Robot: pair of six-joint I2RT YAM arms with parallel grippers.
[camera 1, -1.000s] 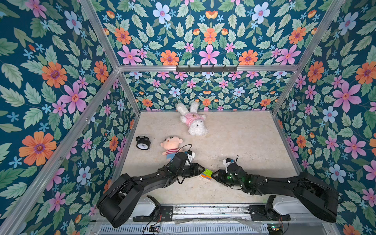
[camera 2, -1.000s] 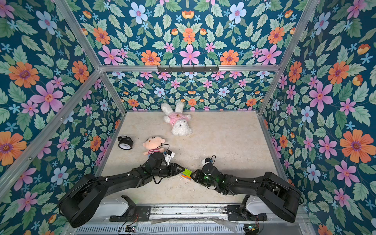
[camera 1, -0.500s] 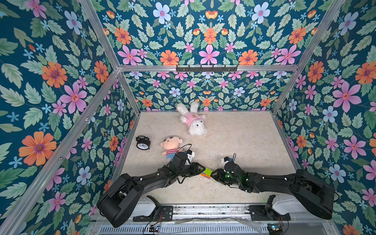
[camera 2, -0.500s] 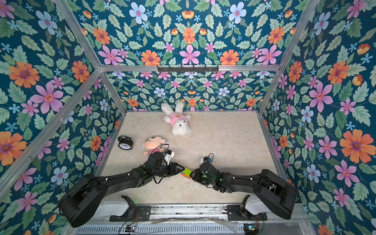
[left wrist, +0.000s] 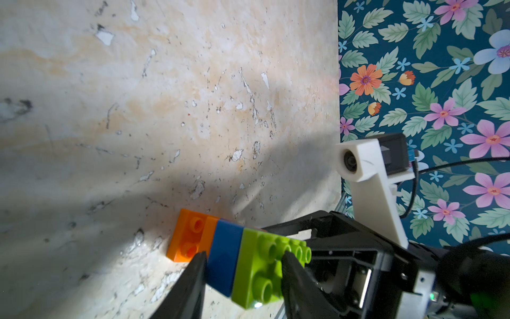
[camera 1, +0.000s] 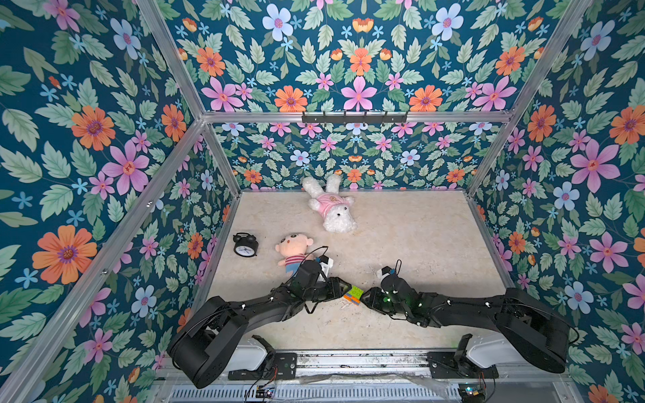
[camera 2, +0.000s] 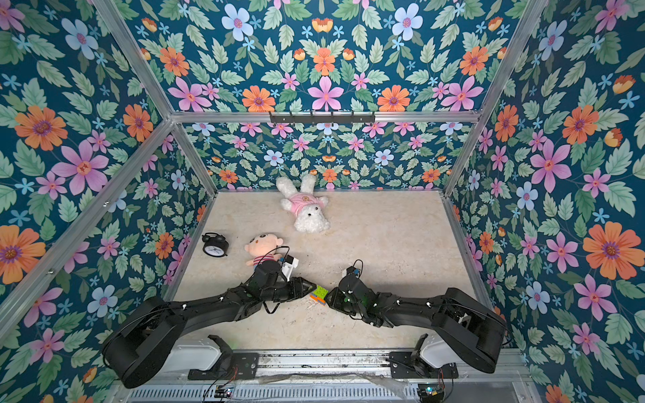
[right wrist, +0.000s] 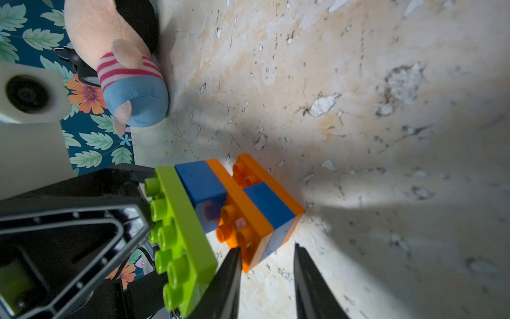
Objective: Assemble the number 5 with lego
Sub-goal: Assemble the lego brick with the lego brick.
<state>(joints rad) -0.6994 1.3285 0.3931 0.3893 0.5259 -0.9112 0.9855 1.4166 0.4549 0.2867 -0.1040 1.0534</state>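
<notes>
We read this as the final seating step. All five bricks look joined. The number 5 (camera 1: 353, 292) sits between the two tools, with its orange end clear of the bench (right wrist: 358, 110).

- **Left tool** (left wrist: 244, 255): pinching the top end, jaws across the green bar (left wrist: 262, 262) and the blue next to it.
- **Right tool** (right wrist: 267, 246): jaws narrow at the opposite end. One tip touches orange; we can't tell if it's actually biting.
- **Stack outward from the left tool:** green, blue, orange, blue, orange. The blue squares (right wrist: 201, 182) are offset to opposite sides of the orange bars (right wrist: 248, 212), so it looks like a blocky 5.

Next we'd need a squeeze straight along the stack, with a firm left hold and no twist. Then we check the seams before letting go.
</notes>
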